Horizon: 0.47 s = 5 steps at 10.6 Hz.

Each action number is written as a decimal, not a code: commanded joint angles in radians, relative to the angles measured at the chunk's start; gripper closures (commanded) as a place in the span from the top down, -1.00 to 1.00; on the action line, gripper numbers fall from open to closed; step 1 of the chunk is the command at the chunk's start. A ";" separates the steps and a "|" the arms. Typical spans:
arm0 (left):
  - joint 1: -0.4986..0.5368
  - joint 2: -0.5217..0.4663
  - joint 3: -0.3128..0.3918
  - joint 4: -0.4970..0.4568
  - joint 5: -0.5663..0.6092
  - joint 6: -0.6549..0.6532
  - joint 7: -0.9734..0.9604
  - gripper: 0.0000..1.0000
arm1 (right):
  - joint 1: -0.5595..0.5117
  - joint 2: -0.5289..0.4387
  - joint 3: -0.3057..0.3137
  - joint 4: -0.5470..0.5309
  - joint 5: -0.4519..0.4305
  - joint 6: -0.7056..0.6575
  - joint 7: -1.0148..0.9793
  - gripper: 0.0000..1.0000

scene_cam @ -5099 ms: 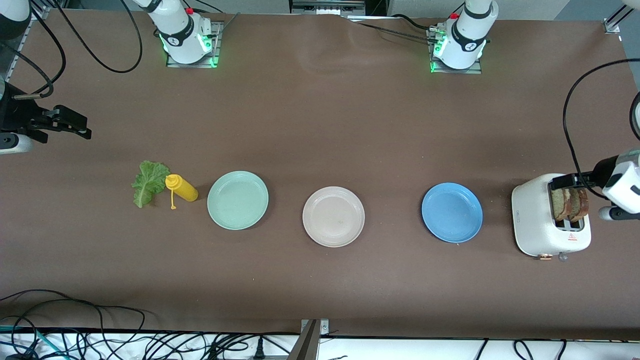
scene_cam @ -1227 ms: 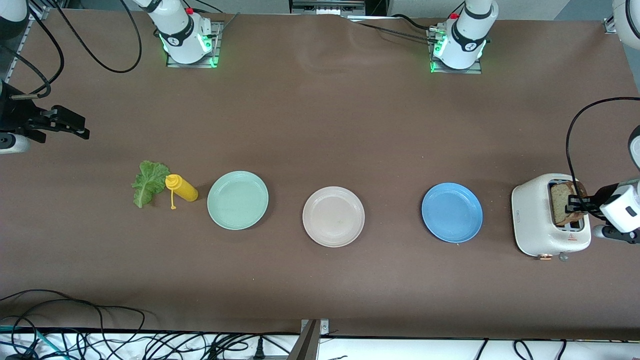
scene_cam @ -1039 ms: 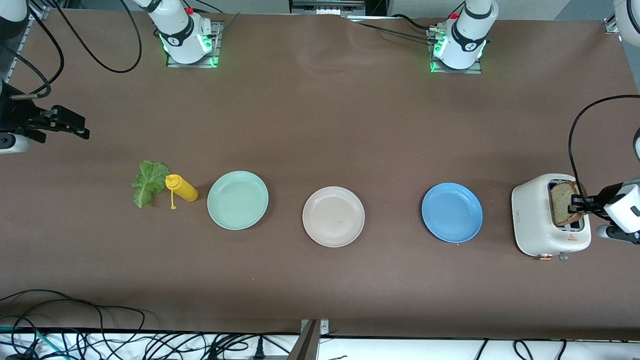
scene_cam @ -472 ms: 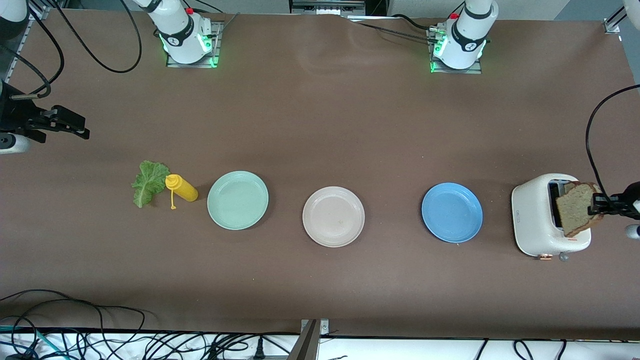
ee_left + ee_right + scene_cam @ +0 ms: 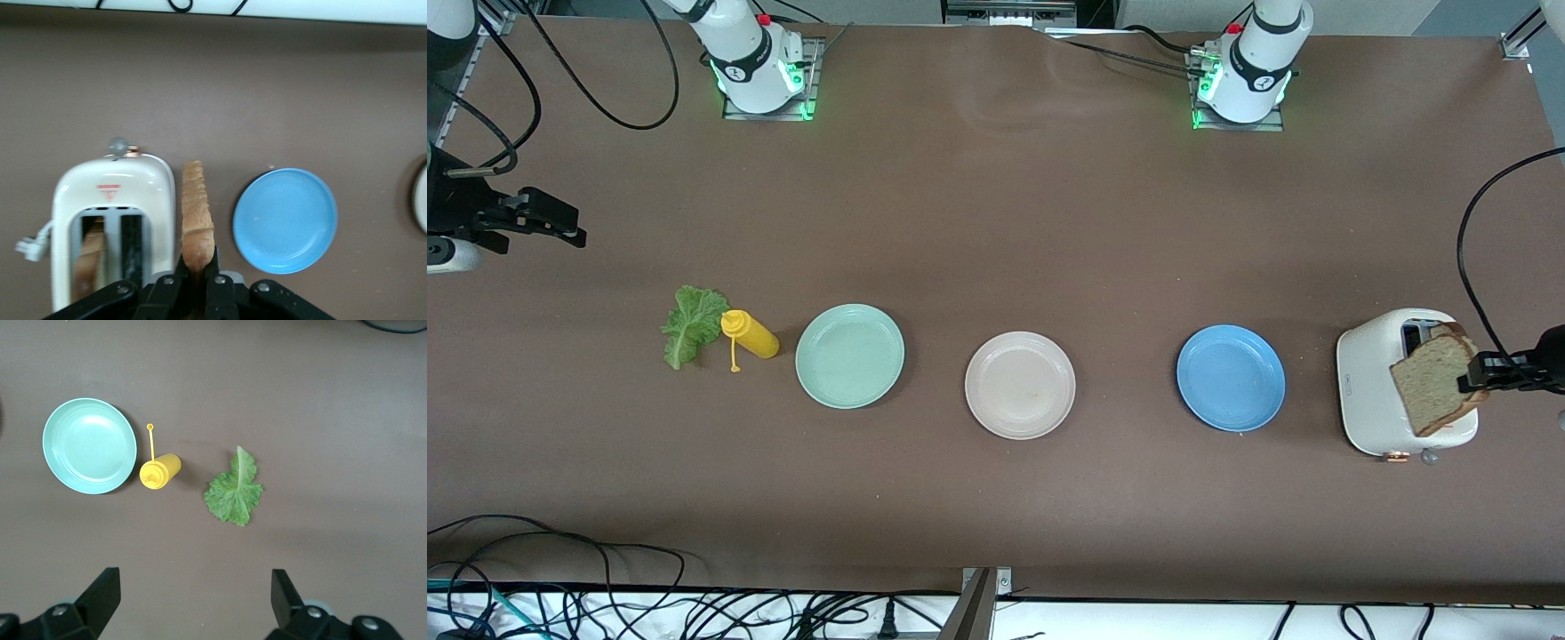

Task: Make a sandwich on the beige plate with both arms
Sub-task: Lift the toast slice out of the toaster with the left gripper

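Note:
My left gripper [image 5: 1472, 380] is shut on the edge of a speckled brown bread slice [image 5: 1434, 389], which hangs above the white toaster [image 5: 1371, 391]. In the left wrist view the slice [image 5: 197, 213] stands edge-on between the fingers, beside the toaster [image 5: 110, 197]; another slice [image 5: 90, 257] sits in a slot. The beige plate [image 5: 1020, 385] lies bare at the table's middle. A green lettuce leaf [image 5: 689, 324] lies toward the right arm's end. My right gripper [image 5: 576, 229] waits there, open over bare table, with the leaf [image 5: 235, 490] in its view.
A blue plate [image 5: 1231, 378] lies between the toaster and the beige plate. A mint-green plate [image 5: 850, 356] and a yellow squeeze bottle [image 5: 751, 336] on its side lie between the beige plate and the lettuce. Cables run along the table's front edge.
My left gripper has pulled the bread slice up out of the toaster slot; the slice now hangs tilted over the toaster. The right arm has not moved.

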 commanded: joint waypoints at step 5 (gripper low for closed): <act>-0.117 0.056 0.002 0.018 -0.360 -0.023 -0.234 -1.00 | -0.004 -0.009 -0.003 -0.001 0.011 -0.011 -0.003 1.00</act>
